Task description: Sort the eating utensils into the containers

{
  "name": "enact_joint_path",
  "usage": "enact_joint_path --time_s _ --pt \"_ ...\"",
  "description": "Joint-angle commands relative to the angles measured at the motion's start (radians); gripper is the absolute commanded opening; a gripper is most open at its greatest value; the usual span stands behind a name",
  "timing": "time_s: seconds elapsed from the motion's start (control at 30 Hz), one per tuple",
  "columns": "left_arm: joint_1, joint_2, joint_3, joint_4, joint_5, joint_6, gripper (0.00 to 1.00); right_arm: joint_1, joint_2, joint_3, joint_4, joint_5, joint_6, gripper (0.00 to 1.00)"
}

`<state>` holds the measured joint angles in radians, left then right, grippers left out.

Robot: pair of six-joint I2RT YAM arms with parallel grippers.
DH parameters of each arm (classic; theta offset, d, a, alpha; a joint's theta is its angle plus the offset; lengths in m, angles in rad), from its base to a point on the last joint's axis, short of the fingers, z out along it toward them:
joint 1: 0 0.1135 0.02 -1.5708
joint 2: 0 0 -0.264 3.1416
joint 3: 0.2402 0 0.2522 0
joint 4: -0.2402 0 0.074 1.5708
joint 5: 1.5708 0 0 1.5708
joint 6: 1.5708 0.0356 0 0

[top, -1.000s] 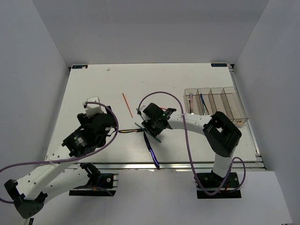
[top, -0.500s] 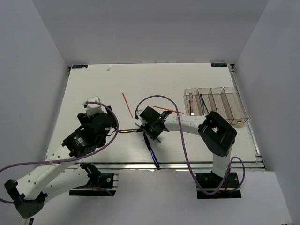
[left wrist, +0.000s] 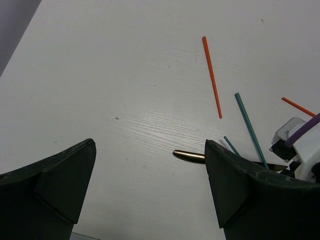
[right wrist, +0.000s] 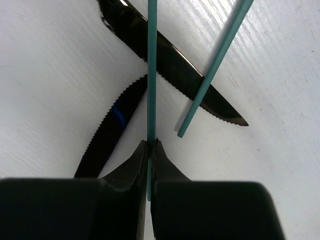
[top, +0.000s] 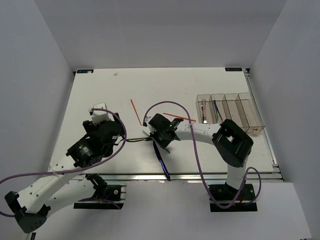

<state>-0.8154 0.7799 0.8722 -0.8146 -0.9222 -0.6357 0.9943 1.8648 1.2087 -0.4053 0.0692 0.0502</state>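
My right gripper [right wrist: 150, 146] is shut on a teal chopstick [right wrist: 151, 75] near its end, low over the table; it shows in the top view [top: 159, 134]. A second teal chopstick [right wrist: 215, 67] lies beside it, across the dark knife [right wrist: 170, 65]. The blue knife [right wrist: 112, 132] lies under the held chopstick and runs toward the front edge [top: 161, 160]. My left gripper [left wrist: 150, 185] is open and empty over bare table, the knife's yellowish handle [left wrist: 189, 155] by its right finger. Red chopsticks [top: 135, 111] [top: 177, 117] lie further back. The containers [top: 229, 112] stand at the right.
The two left bins [top: 209, 110] hold a few utensils; the right ones look empty. The purple cable [top: 170, 105] loops above my right wrist. The table's front rail [top: 165, 176] runs under the blue knife's end.
My right gripper moved left and a little down toward the knives, uncovering the red chopstick behind it. The left arm has not moved.
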Motion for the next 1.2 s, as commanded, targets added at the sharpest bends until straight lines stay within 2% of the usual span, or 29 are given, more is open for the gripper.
enact_joint_path --time_s 0.0,0.17,0.27,0.3,0.47,0.53,0.6,0.63,0.7,0.77,0.8,0.87,1.17 --pt "-0.002 -0.008 -0.007 0.014 0.005 0.007 0.98 0.003 -0.085 0.057 0.020 -0.051 0.022 0.00" --pt "-0.002 -0.013 -0.007 0.014 0.005 0.007 0.98 -0.023 -0.183 0.095 -0.009 -0.016 0.048 0.00" --pt "-0.002 -0.019 -0.006 0.011 0.003 0.005 0.98 -0.097 -0.231 0.097 -0.074 0.081 0.021 0.00" --pt "-0.001 -0.021 -0.007 0.011 0.005 0.004 0.98 -0.129 -0.243 0.092 -0.092 0.154 0.007 0.00" --pt "-0.002 -0.051 -0.013 0.025 0.017 0.011 0.98 -0.469 -0.354 0.034 -0.133 0.352 -0.122 0.00" --pt "-0.002 -0.054 -0.016 0.031 0.026 0.016 0.98 -0.598 -0.393 0.025 -0.097 0.405 -0.168 0.00" --pt "-0.001 -0.057 -0.018 0.034 0.035 0.021 0.98 -0.631 -0.420 -0.030 -0.058 0.455 -0.267 0.00" --pt "-0.002 -0.059 -0.018 0.035 0.037 0.021 0.98 -0.693 -0.446 -0.059 0.111 0.449 -0.315 0.00" --pt "-0.001 -0.062 -0.016 0.035 0.040 0.022 0.98 -0.744 -0.460 -0.142 0.225 0.437 -0.439 0.00" --pt "-0.002 -0.070 -0.019 0.037 0.045 0.024 0.98 -0.787 -0.419 -0.137 0.261 0.432 -0.449 0.00" --pt "-0.002 -0.074 -0.021 0.043 0.046 0.030 0.98 -0.819 -0.386 -0.077 0.226 0.419 -0.440 0.00" --pt "-0.002 -0.088 -0.024 0.051 0.062 0.036 0.98 -0.833 -0.319 -0.054 0.186 0.428 -0.443 0.00" --pt "-0.001 -0.085 -0.029 0.074 0.106 0.064 0.98 -0.870 -0.274 -0.130 0.209 0.486 -0.405 0.00"
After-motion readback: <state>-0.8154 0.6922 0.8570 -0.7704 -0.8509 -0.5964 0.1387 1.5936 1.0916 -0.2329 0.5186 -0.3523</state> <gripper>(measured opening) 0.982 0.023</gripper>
